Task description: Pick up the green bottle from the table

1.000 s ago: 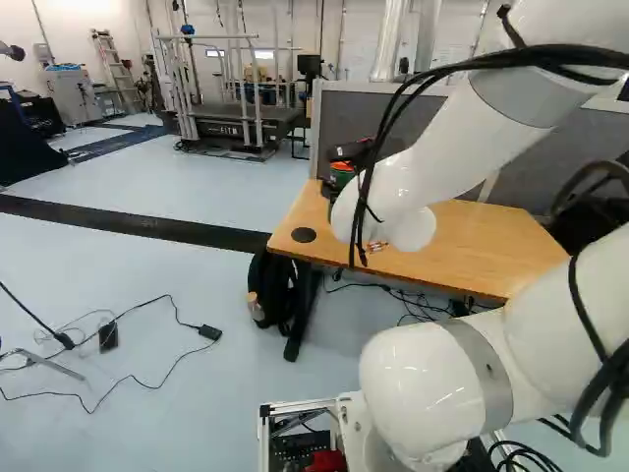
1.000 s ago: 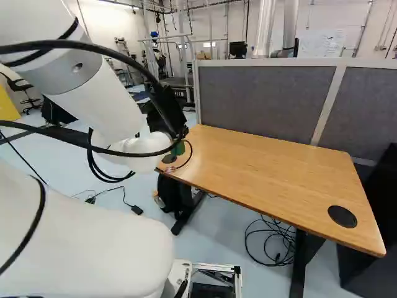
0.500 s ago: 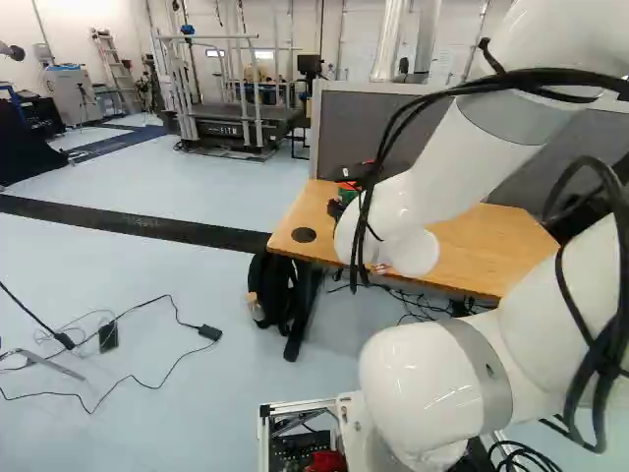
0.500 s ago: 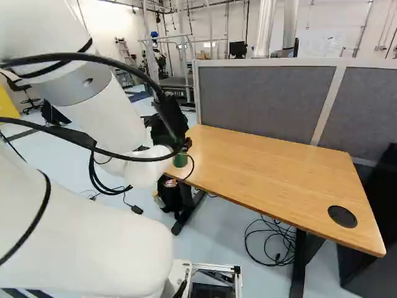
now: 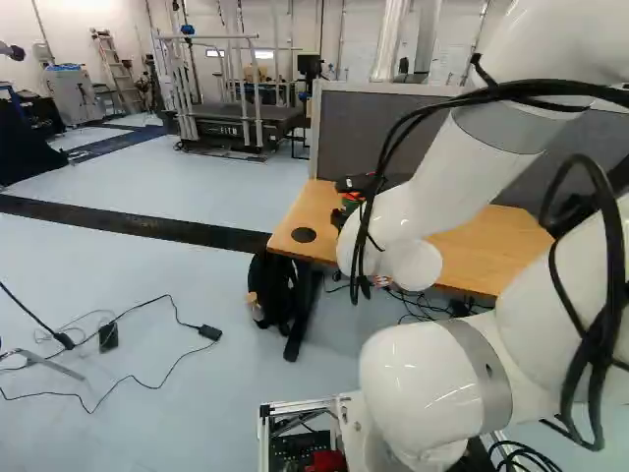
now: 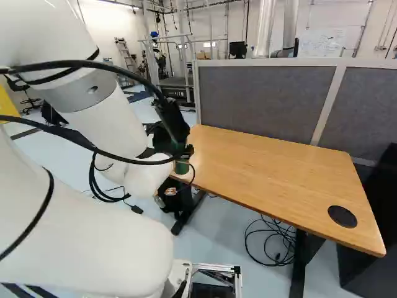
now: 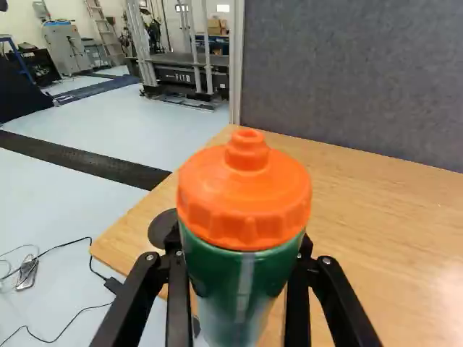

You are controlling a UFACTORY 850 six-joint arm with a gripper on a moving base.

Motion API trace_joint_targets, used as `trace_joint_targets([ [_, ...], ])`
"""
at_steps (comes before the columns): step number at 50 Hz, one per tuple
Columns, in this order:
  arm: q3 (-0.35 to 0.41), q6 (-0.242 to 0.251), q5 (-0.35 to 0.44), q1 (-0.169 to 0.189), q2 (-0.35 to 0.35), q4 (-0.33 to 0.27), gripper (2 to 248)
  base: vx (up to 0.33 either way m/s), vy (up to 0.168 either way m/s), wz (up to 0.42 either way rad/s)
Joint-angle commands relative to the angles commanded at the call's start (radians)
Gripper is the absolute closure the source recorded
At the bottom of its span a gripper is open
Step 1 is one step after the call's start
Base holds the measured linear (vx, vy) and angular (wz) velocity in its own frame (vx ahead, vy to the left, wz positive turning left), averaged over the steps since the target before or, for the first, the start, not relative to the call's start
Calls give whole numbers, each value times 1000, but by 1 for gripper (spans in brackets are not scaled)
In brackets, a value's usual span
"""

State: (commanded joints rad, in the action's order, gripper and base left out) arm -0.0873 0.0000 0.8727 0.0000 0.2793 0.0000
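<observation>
Your arm (image 5: 444, 167) had moved back toward the base, carrying the green bottle (image 7: 239, 271).
Your gripper (image 7: 239, 244) clasped it from both sides, by the left end of the surface (image 6: 279, 167) in the right base view; the pickup seemed well under way.

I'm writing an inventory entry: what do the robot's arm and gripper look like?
The arm is white, with rounded joints, grey bands and black cables looping outside it. The gripper is black, with two fingers and small silver screws.
</observation>
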Motion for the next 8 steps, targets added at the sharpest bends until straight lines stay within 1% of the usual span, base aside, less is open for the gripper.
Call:
trace_joint_targets([
  [8, 0, 0, 0, 0, 0, 0, 136, 0, 0, 0],
])
